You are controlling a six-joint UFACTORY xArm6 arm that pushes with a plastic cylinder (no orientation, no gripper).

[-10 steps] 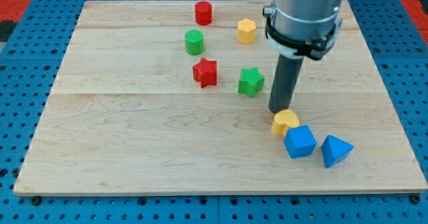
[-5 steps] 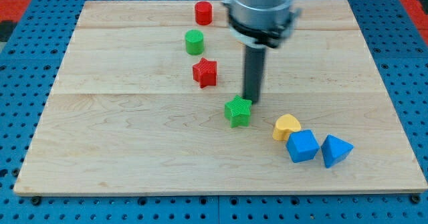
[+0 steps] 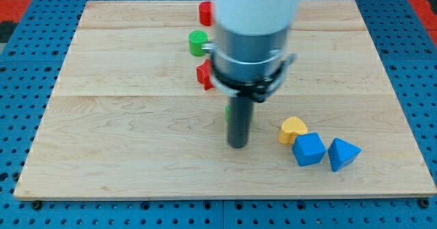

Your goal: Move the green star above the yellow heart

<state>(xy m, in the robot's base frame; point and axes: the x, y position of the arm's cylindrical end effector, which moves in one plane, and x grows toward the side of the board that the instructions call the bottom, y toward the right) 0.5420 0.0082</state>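
My tip (image 3: 237, 145) rests on the wooden board (image 3: 123, 140), left of the yellow heart (image 3: 291, 128). The rod and arm hide almost all of the green star; only a thin green sliver (image 3: 227, 111) shows at the rod's left edge, above the tip. The yellow heart lies at the view's lower right, touching the blue cube (image 3: 306, 148). The tip is about a block's width left of the heart.
A blue triangular block (image 3: 342, 154) lies right of the blue cube. A red star (image 3: 203, 74), a green cylinder (image 3: 197, 43) and a red cylinder (image 3: 205, 13) show partly behind the arm at the view's upper middle. The yellow hexagon is hidden by the arm.
The arm moved left and toward the view's bottom. The green star was pushed down-left between the earlier frames and is now almost covered by the rod. The yellow heart stayed put.
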